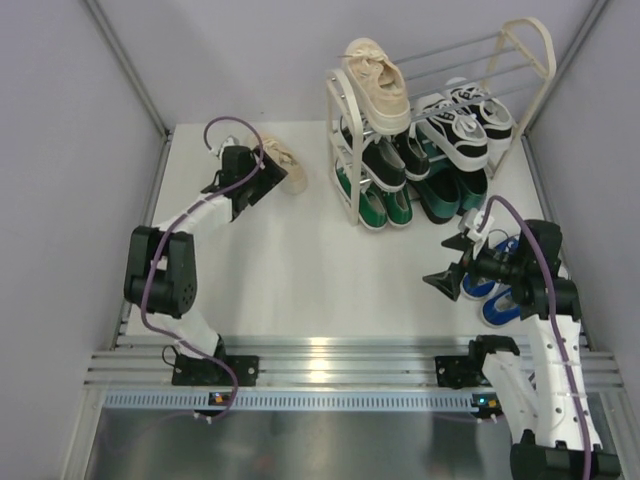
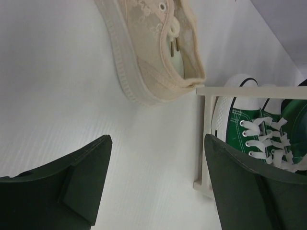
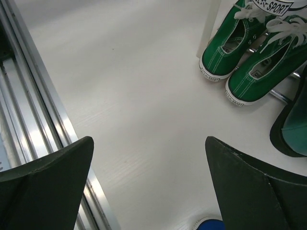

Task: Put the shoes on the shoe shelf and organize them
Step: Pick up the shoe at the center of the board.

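White table, grey walls on three sides; at the left gripper, jaws wide apart, empty, facing the loose cream sneaker at upper left; at the right gripper, jaws apart too, over bare table beside the blue sneakers at lower right. On the shoe shelf, upper right: other cream sneaker, striped sneakers, black sneakers, green sneakers, loafers; seemingly three shoes left. Open room mid-table; tight by shelf frame and right wall.

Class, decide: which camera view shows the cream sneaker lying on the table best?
Left wrist: the cream sneaker appears close up, lace, eyelets and sole clear. Top external shows it small, partly hidden by the left gripper. Right wrist misses it.
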Controlling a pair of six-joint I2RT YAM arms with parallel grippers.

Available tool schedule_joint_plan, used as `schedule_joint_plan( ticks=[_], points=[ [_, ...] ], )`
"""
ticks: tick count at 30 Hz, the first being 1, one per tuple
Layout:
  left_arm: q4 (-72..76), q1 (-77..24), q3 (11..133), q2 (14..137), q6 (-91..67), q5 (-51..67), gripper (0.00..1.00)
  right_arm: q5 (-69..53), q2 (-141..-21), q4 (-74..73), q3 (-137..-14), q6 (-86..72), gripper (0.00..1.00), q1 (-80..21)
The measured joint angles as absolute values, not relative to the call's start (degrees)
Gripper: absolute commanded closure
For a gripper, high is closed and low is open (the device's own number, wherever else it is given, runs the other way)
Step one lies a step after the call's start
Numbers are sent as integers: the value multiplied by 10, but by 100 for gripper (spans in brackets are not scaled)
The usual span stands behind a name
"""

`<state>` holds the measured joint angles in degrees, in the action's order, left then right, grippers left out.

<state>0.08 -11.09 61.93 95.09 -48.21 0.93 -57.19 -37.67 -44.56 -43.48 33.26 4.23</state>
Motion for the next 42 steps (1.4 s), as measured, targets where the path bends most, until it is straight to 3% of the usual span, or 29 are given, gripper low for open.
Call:
schedule_joint_plan(
  ticks=[15,17,20,21,24,27,31,35,42],
  points=[
    [13,-105,797,1175,-454,-16,28,-598,-335,-439,-420,345,1,58],
    [12,-105,808,1186,-449,-23,35,-600,-331,-439,-419,345,1,62],
    [12,-106,816,1192,-440,-26,62,-604,-328,-438,-415,345,0,65],
    [10,-106,816,1192,-436,-28,80,-606,-328,-438,-415,345,1,66],
    [1,-103,811,1190,-419,-31,100,-610,-327,-438,-415,345,1,72],
    [19,-102,776,1165,-410,-24,100,-614,-326,-437,-415,345,1,77],
    [19,-105,653,1065,-393,3,100,-621,-322,-438,-415,345,1,78],
    [13,-137,488,888,-370,11,100,-627,-332,-442,-415,348,1,78],
    [-2,-326,283,483,-361,4,100,-642,-406,-487,-482,349,1,79]
  ],
)
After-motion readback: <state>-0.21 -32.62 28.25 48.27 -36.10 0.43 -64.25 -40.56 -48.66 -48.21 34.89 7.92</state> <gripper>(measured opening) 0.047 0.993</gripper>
